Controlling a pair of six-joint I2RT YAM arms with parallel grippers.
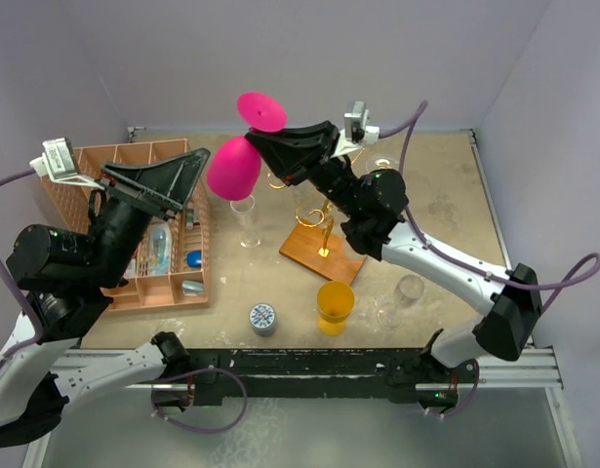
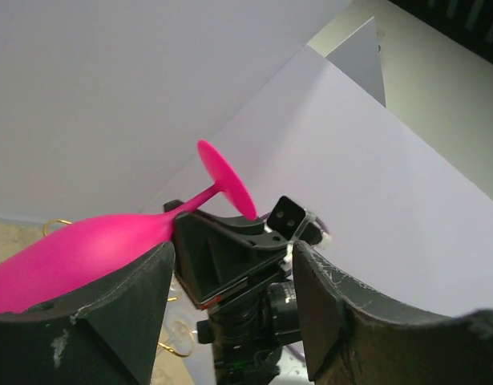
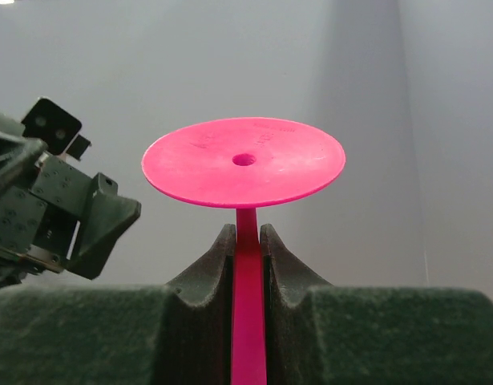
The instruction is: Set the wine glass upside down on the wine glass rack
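Aloft beside the wine glass rack [image 1: 324, 234], foot up, the pink wine glass [image 1: 233, 166] hangs by its stem in my R claw's [image 3: 248, 257] tight pinch, L claw [image 1: 194, 177] wide open w/ nothing; thin grip, so I judge the bowl could pivot or slip.

- Right hand [image 1: 255, 139] grips the pink glass [image 1: 233, 166] by its stem, foot uppermost.
- Left hand [image 1: 194, 177], jaws apart, just beside its bowl.
- Rack [image 1: 309, 253] stands on the bench [image 1: 446, 214], right of the basket [image 1: 124, 156].
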